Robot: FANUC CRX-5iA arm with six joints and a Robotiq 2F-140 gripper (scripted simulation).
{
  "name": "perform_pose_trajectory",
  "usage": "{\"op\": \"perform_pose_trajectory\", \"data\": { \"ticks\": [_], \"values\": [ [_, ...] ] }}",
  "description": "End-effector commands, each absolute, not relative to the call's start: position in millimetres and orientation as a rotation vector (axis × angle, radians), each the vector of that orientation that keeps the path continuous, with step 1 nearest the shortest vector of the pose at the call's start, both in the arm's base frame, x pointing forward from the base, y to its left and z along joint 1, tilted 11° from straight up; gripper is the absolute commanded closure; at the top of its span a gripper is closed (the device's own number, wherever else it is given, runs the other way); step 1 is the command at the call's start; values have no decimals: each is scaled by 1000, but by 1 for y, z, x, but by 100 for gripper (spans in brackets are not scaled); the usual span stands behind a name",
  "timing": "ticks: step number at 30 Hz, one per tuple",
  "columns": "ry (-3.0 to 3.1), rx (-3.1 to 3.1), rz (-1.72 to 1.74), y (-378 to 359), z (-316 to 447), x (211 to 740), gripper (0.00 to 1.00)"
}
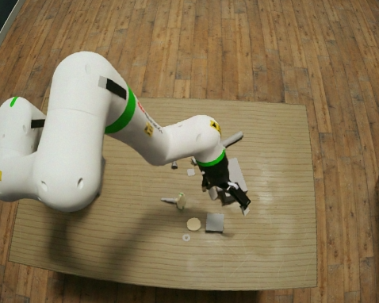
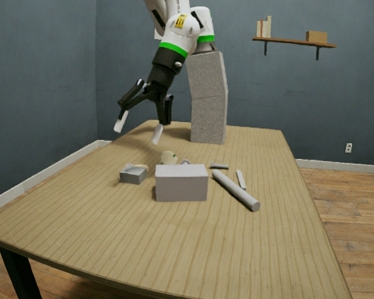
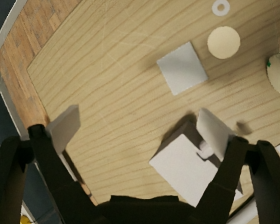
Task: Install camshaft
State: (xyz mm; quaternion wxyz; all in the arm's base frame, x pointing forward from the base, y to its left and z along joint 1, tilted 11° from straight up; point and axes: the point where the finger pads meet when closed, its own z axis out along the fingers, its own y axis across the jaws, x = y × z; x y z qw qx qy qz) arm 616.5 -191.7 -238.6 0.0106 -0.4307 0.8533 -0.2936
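Lying beyond the open fingers (image 2: 138,130): camshaft (image 2: 168,157).

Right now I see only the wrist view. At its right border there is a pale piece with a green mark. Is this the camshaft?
Observer: Probably yes. The top view shows the whole camshaft, lying on its side on the table.
Operator: How high is the gripper?
Observer: In the exterior view the gripper hangs open, well above the table, holding nothing.
Operator: What is behind it?
Observer: A tall grey block stands at the far end of the table.
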Motion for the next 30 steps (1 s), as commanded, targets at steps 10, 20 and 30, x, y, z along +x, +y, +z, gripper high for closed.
{"op": "perform_pose_trajectory", "data": {
  "ticks": [10,20,30],
  "values": [
    [2661,-1343,-917,-192,-238,617,0],
    [2672,-1324,-908,-192,-238,615,0],
    [2976,-475,-572,-184,-252,515,0]
  ]
}}
